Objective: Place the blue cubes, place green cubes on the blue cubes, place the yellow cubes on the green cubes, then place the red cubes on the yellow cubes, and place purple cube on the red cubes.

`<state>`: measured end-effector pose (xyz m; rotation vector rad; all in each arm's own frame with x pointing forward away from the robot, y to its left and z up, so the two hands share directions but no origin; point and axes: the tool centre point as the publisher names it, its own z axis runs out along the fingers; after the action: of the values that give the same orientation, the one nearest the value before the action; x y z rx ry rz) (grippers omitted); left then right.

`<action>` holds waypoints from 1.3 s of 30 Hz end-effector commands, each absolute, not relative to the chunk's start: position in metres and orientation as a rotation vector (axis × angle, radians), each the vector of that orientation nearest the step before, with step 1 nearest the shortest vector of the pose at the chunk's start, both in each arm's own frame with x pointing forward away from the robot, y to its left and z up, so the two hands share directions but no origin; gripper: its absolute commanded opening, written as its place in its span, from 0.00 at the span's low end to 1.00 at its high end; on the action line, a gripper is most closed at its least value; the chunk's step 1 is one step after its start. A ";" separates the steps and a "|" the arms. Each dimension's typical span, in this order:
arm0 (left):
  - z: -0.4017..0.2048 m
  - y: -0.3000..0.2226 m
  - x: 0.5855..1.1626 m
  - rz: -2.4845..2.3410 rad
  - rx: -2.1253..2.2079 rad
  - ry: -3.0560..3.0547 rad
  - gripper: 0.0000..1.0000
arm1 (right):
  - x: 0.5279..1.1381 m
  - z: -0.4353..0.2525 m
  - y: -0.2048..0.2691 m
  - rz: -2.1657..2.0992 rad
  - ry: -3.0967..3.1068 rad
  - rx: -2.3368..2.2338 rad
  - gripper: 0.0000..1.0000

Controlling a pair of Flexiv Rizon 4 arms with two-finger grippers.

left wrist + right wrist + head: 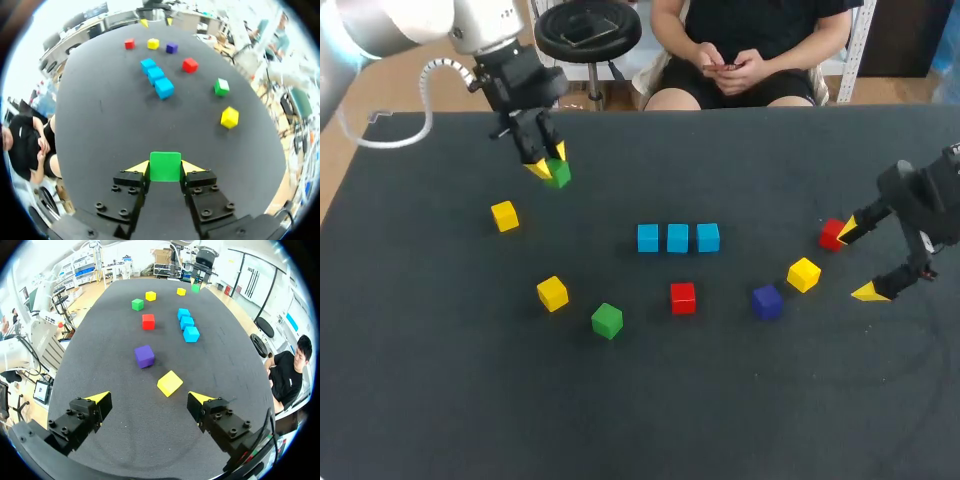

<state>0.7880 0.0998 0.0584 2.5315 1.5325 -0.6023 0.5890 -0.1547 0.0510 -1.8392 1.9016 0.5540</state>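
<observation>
A green cube (pixel 559 173) (pixel 165 166) is sitting between the yellow fingertips of the left gripper (pixel 549 162) (pixel 165 167), which is pinching it from two sides over the far left part of the dark table (pixel 440 400). In the left wrist view the cube is showing one flat face, with its edges lying square to the fingers; having equal sides, it is pointing no particular way. It is held up off the table.

Near the table's middle, three blue cubes (pixel 648 238) (pixel 678 238) (pixel 708 237) are standing in a straight row running left to right, close side by side. Nearer the robot, a red cube (pixel 682 297), a second green cube (pixel 607 320) and a yellow cube (pixel 552 293) are lying apart from one another. Another yellow cube (pixel 504 215) is sitting on the left, near the left gripper.

On the right, a purple cube (pixel 767 301) (pixel 144 356) and a third yellow cube (pixel 803 274) (pixel 170 383) are lying close together, the yellow one turned at an angle, just ahead of the right gripper (pixel 858 260) (pixel 149 399). That gripper is hanging with its fingers spread wide and gripping nothing. A second red cube (pixel 833 233) is lying just beside its farther fingertip, on the outer side.
</observation>
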 end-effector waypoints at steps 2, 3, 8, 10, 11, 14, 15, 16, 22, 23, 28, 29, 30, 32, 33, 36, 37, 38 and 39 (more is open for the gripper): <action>0.065 0.087 0.744 -0.363 2.126 1.712 0.00 | 0.590 0.050 -0.155 0.556 1.899 -1.839 1.00; 0.068 0.083 0.740 -0.352 2.085 1.742 0.00 | 0.590 0.050 -0.155 0.556 1.899 -1.839 1.00; 0.081 0.053 0.719 -0.311 2.007 1.778 0.00 | 0.590 0.050 -0.155 0.556 1.899 -1.839 1.00; 0.084 0.041 0.713 -0.271 2.000 1.801 0.00 | 0.590 0.050 -0.155 0.556 1.899 -1.839 1.00; 0.085 0.036 0.711 -0.274 1.993 1.805 0.00 | 0.590 0.050 -0.155 0.556 1.899 -1.839 1.00; 0.090 0.024 0.704 -0.268 1.942 1.840 0.00 | 0.590 0.050 -0.155 0.556 1.899 -1.839 1.00; 0.091 0.020 0.702 -0.238 1.929 1.863 0.00 | 0.590 0.050 -0.155 0.556 1.899 -1.839 1.00; 0.092 0.016 0.699 -0.227 1.937 1.857 0.00 | 0.590 0.050 -0.155 0.556 1.899 -1.839 1.00; 0.095 0.001 0.684 -0.153 1.839 1.816 0.00 | 0.590 0.050 -0.155 0.556 1.899 -1.839 1.00; 0.094 -0.001 0.682 -0.135 1.819 1.819 0.00 | 0.590 0.050 -0.155 0.556 1.899 -1.839 1.00; 0.087 -0.014 0.675 -0.028 1.792 1.830 0.00 | 0.590 0.050 -0.155 0.556 1.899 -1.839 1.00; 0.085 -0.018 0.674 0.055 1.798 1.845 0.00 | 0.590 0.050 -0.155 0.556 1.899 -1.839 1.00; 0.084 -0.021 0.673 0.092 1.804 1.835 0.00 | 0.590 0.050 -0.155 0.556 1.899 -1.839 1.00; 0.083 -0.026 0.673 0.152 1.817 1.830 0.00 | 0.590 0.050 -0.155 0.556 1.899 -1.839 1.00; 0.082 -0.028 0.672 0.151 1.829 1.815 0.00 | 0.590 0.050 -0.155 0.556 1.899 -1.839 1.00; 0.082 -0.030 0.674 0.136 1.829 1.820 0.00 | 0.590 0.050 -0.155 0.556 1.899 -1.839 1.00; 0.082 -0.030 0.676 0.133 1.826 1.823 0.00 | 0.590 0.050 -0.155 0.556 1.899 -1.839 1.00; 0.082 -0.029 0.677 0.131 1.825 1.825 0.00 | 0.590 0.050 -0.155 0.556 1.899 -1.839 1.00; 0.082 -0.029 0.677 0.119 1.826 1.821 0.00 | 0.590 0.050 -0.155 0.556 1.899 -1.839 1.00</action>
<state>0.6825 -0.0335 0.0829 2.0837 1.9613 -0.2382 0.5889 -0.1548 0.0510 -1.8392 1.9017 0.5539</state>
